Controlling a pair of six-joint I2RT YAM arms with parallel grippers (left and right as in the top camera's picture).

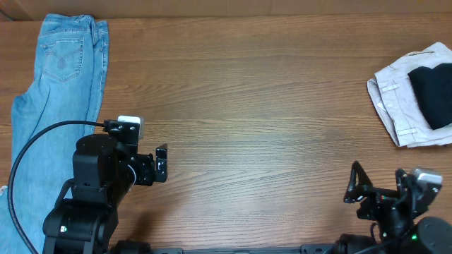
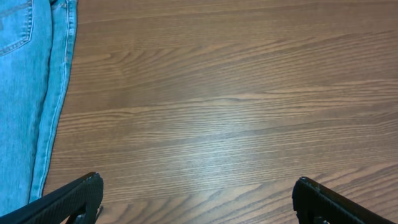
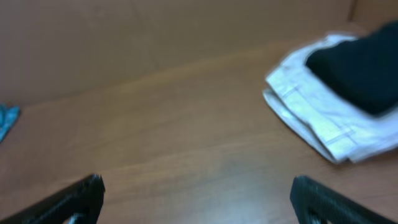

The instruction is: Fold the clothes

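Garments, counted: three in all, one black, one pale, one blue denim.
The clothes (image 1: pixel 432 95): one black soft garment at the right edge of the overhead frame, bunched on top of the pale garment and partly cut off by the frame.
Pale folded garment (image 1: pixel 393 99): one, beige-white, folded flat with stitched seams and layered edges showing, upper right of the overhead frame, under the black cloth.
Jeans (image 1: pixel 53 106): one pair, light blue denim, laid long down the left edge of the overhead frame, with one stitched back pocket (image 1: pixel 62 55) facing up.
Writing: no mark on any garment is large enough to read; the right wrist view is blurred, so the black cloth's weave is perhaps a knit, though this cannot be told.
Table (image 1: pixel 261 92): brown wood grain, smooth, with the grain running across the frame.
Cable (image 1: pixel 28 152): one, black, arcing over the jeans to the left arm.
Left gripper (image 2: pixel 198 204): jaws spread wide, nothing between them, over bare wood just beside the jeans.
Right gripper (image 3: pixel 198 200): jaws spread wide, holding nothing, low in the overhead frame at right, apart from the black cloth.
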